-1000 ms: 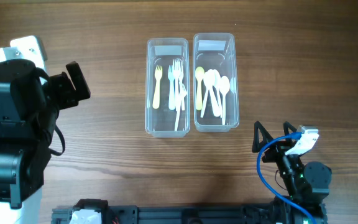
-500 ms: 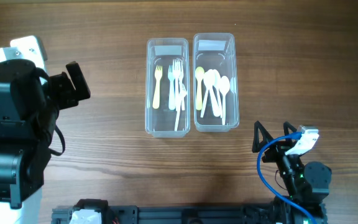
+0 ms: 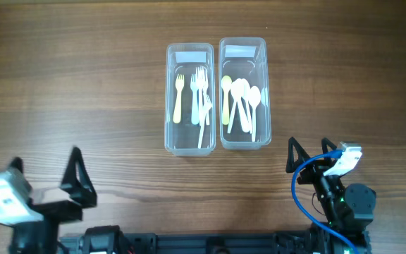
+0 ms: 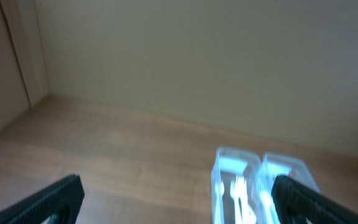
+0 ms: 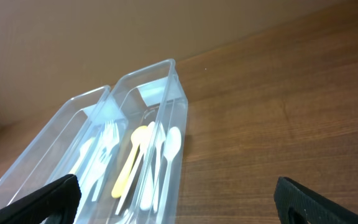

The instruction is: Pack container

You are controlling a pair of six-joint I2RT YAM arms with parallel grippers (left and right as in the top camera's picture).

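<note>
fork container [image 3: 189, 99] and spoon container [image 3: 244, 93] stand side by side at the centre of the bench [image 3: 118, 85]. right claw [image 3: 307, 145] sits near the spoon container's near end, spread wide, holding nothing. left claw [image 3: 45, 161] sits well apart at near-left, spread wide; 0.5 s ago it was farther up the left edge. label strips [image 3: 189, 57] cannot be read.

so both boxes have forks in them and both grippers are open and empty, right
Not quite. Only the left box holds forks; the right box holds spoons, as the overhead view shows. The rest stands: the left gripper and the right gripper are both open and empty.
</note>
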